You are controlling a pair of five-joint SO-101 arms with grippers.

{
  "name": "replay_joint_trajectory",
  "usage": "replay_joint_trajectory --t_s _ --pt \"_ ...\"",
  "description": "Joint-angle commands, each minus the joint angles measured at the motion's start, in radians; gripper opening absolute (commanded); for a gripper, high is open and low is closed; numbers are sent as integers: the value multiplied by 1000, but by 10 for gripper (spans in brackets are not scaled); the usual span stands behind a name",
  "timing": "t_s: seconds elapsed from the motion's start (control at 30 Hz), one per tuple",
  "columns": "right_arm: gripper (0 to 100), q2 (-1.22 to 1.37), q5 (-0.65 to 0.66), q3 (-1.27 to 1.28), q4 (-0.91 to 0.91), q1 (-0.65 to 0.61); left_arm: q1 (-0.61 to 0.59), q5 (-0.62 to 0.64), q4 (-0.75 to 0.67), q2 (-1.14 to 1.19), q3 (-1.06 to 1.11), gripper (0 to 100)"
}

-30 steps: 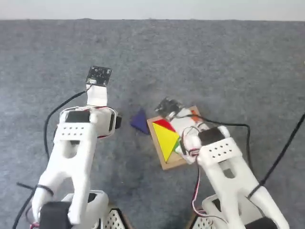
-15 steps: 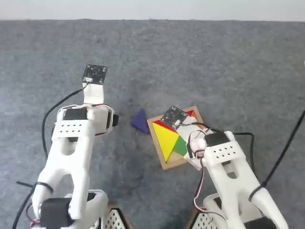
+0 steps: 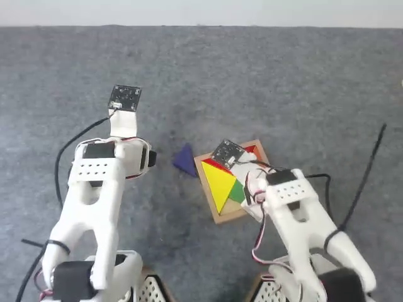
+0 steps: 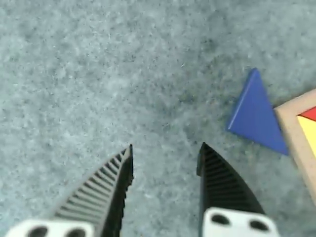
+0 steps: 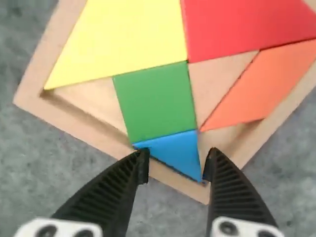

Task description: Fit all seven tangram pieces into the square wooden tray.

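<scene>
Wooden tray (image 5: 38, 74) on grey carpet (image 5: 29, 163) is part-filled; right gripper (image 5: 177, 154) hangs with fingers spread astride the light blue triangle (image 5: 173, 148) at its corner. Dark blue triangle (image 4: 256, 116) lies just outside the rim, left gripper (image 4: 166, 147) spread-fingered over carpet nearby. Best approach, likely: pinch it across two edges, then turn it to match a bare slot (image 5: 217, 84) before lowering.

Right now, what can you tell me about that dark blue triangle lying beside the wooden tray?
The flat dark blue triangle piece looks like smooth, matte painted wood with sharp corners. It lies flat on the grey carpet-like table cover, outside the square wooden tray. One side seems to rest against the tray's outer rim. The left pincer hangs open nearby, apart from it, and nothing grips it.
</scene>
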Motion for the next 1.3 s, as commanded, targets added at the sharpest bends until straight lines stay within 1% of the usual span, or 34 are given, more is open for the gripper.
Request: replay_joint_trajectory --t_s 0.0,0.27,0.5,0.7,0.83,1.13,1.23,1.27 --pt "203 105 -15 -78 -28 18 -2 2 -17 -3 -41 210" --pt "201 159 -18 -121 -24 38 0 2 -17 -3 -41 210" --pt "201 200 91 -137 102 15 -3 2 -17 -3 -42 210" --pt "201 196 103 -138 162 12 -3 2 -17 -3 -44 210" --pt "201 200 183 -126 194 7 -3 2 -17 -3 -44 210" --pt "203 203 124 -133 101 -15 -3 3 -17 -3 -44 210" --pt "203 203 51 -150 64 8 -3 3 -17 -3 -42 210" --pt "203 203 46 -153 54 18 -3 3 -17 -3 -42 210"
